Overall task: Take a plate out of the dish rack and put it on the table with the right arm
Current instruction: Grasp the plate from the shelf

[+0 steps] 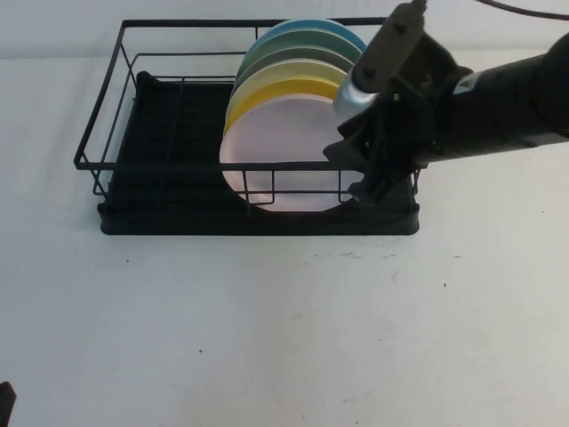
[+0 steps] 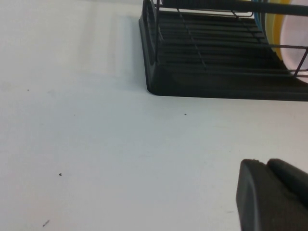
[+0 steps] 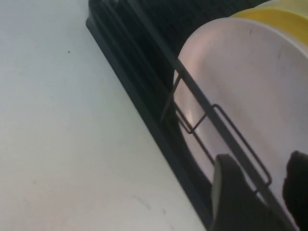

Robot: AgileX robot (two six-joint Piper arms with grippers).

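Note:
The pale pink plate [image 1: 280, 156] stands upright at the front of a row of plates in the black wire dish rack [image 1: 169, 191]. The right arm reaches in from the right. My right gripper [image 1: 369, 173] is at the rack's front right, beside the pink plate's right edge. In the right wrist view the right gripper [image 3: 264, 187] is open. Its fingers [image 3: 231, 192] stand either side of the rack's front wire [image 3: 211, 115], with the pink plate [image 3: 240, 82] just beyond. My left gripper [image 2: 269, 192] is shut and empty, low over the table [image 2: 96, 144], short of the rack's left end [image 2: 216, 82].
A yellow plate [image 1: 284, 89], a pale one, and green and blue plates [image 1: 307, 40] stand behind the pink plate. The rack's left half [image 1: 164, 116] holds no plates. The white speckled table [image 1: 267, 329] spreads in front of the rack.

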